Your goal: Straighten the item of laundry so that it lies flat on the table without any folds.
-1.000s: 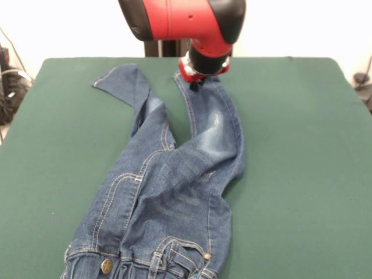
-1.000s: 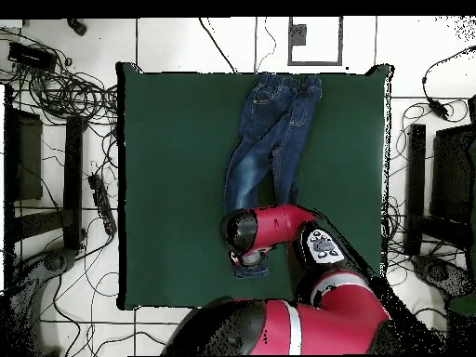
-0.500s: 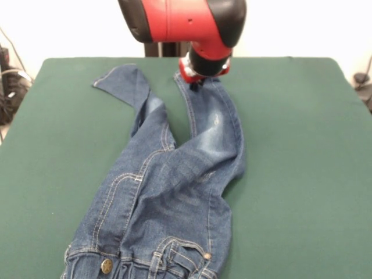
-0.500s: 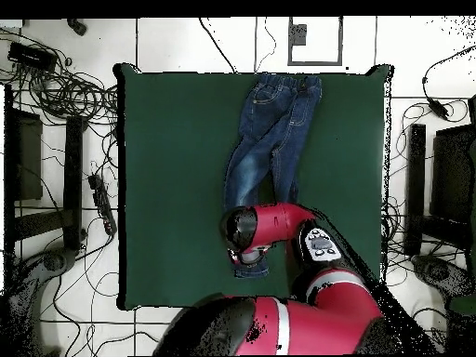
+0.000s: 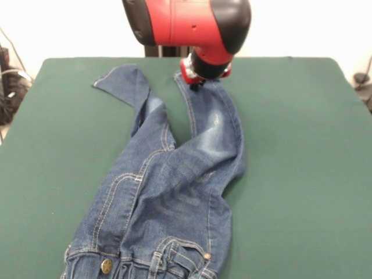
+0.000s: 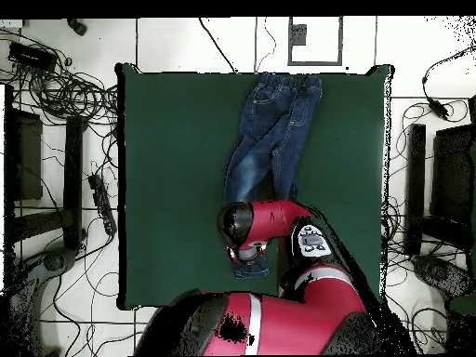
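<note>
Front view: jeans lying askew on the table, gripper hanging at one leg's hem.
I am judging the risk as dragging: if I pull that hem sideways, the legs may bunch or the waistband may slip off the near edge. Arm is angled down steeply near the far edge, wrist pointing at the cloth; I cannot tell whether the pincer is clenched or released.

small blue denim jeans, creased, legs apart, spread on dark green table
</note>
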### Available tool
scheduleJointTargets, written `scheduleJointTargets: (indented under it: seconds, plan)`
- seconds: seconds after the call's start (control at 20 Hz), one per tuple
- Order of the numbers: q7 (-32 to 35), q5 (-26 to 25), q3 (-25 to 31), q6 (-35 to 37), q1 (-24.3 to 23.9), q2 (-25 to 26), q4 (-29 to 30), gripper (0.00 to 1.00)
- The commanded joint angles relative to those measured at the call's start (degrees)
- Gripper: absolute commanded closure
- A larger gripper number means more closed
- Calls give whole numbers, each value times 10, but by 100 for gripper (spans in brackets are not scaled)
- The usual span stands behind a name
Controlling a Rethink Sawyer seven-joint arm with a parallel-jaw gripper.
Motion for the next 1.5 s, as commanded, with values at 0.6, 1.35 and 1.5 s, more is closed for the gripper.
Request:
scheduleJointTargets:
  seconds: [0.6,1.35,1.5]
  plan:
    - [142,83,-21,22,51,74,19,100]
    - [148,149,-31,43,86,86,28,100]
    - [148,155,-34,46,92,84,38,100]
